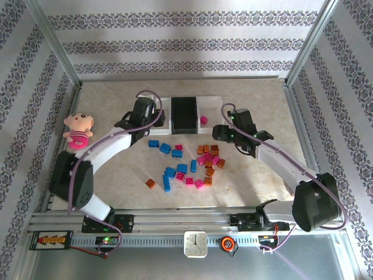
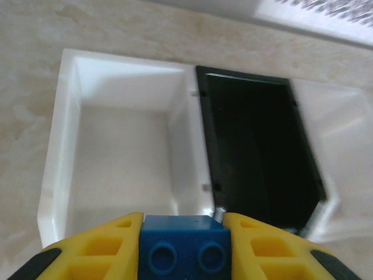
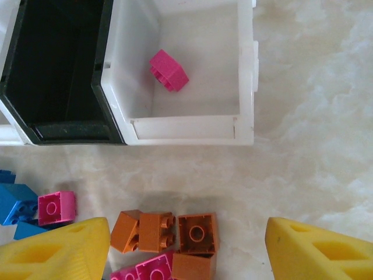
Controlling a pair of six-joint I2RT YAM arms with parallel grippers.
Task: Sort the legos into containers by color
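Note:
My left gripper (image 2: 183, 256) is shut on a blue lego (image 2: 185, 244), held at the near edge of the left white container (image 2: 55, 146); from above, this gripper (image 1: 147, 114) hangs over that container (image 1: 162, 121). The black container (image 2: 256, 151) stands in the middle and is dark inside. A single magenta lego (image 3: 168, 70) lies in the right white container (image 3: 186, 137). My right gripper (image 3: 189, 251) is open, well above the table by a cluster of orange legos (image 3: 197, 233), with nothing between its fingers. Loose blue, orange and magenta legos (image 1: 186, 166) are scattered on the table in front of the containers.
A pink plush doll (image 1: 78, 129) lies at the table's left side. Metal frame posts and patterned walls enclose the table. Blue legos (image 3: 16, 203) and a magenta lego (image 3: 56, 207) sit left of my right gripper's left finger (image 3: 58, 254).

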